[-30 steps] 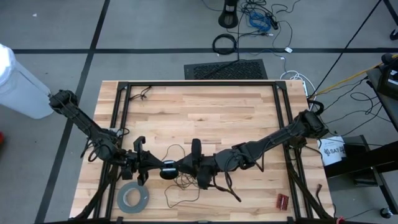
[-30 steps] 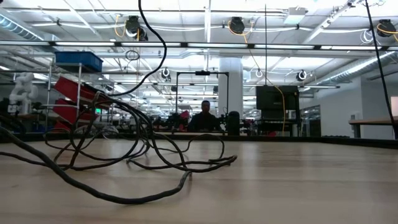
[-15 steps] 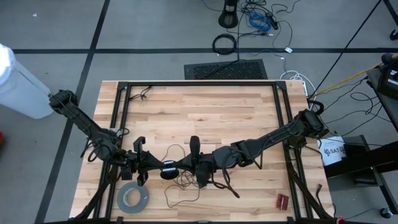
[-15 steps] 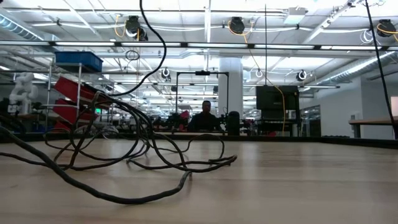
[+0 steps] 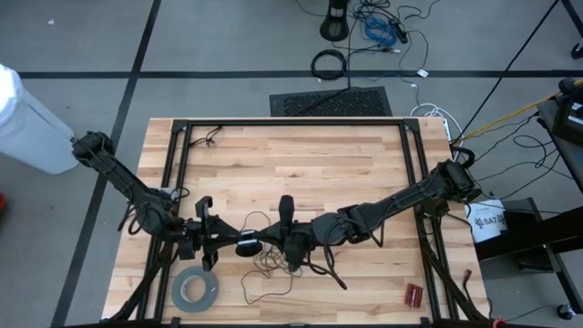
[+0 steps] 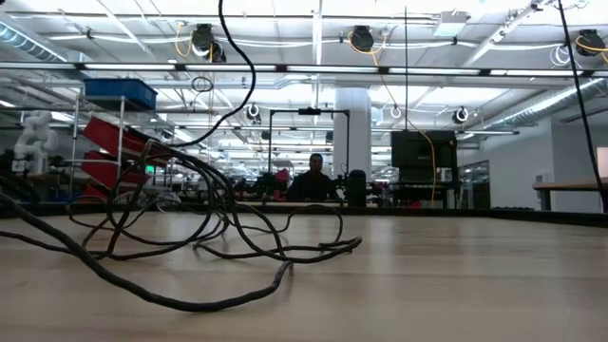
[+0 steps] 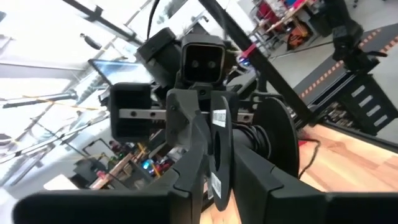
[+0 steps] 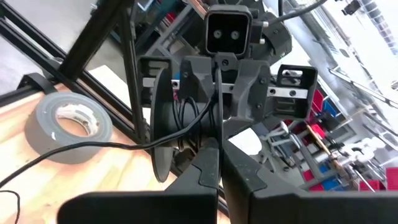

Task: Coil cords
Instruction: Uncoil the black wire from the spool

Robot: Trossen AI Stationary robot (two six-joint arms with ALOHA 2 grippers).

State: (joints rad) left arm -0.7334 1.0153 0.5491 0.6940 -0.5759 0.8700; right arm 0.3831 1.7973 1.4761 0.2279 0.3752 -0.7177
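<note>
Where the two arms meet near the front middle of the surface (image 5: 301, 155), the cord (image 5: 264, 273) shows as one very thin dark wire joined to a small round black spool (image 5: 246, 245); loose loops trail toward the front edge. The left end effector (image 5: 223, 242) is opening around the rim of one flange, letting go of the spool, a white barcode sticker (image 7: 219, 117) on the spool's face, print too small to read. The right end effector (image 5: 281, 239) is clenched on the rim of one of the spool's flanges. A grey tape roll (image 5: 195, 289) lies near the front left corner, a small red item (image 5: 414, 294) near the front right corner. The back half of the surface is open wood inside a black frame (image 5: 291, 122). Thicker black cables (image 6: 190, 228) sprawl in the low view.
</note>
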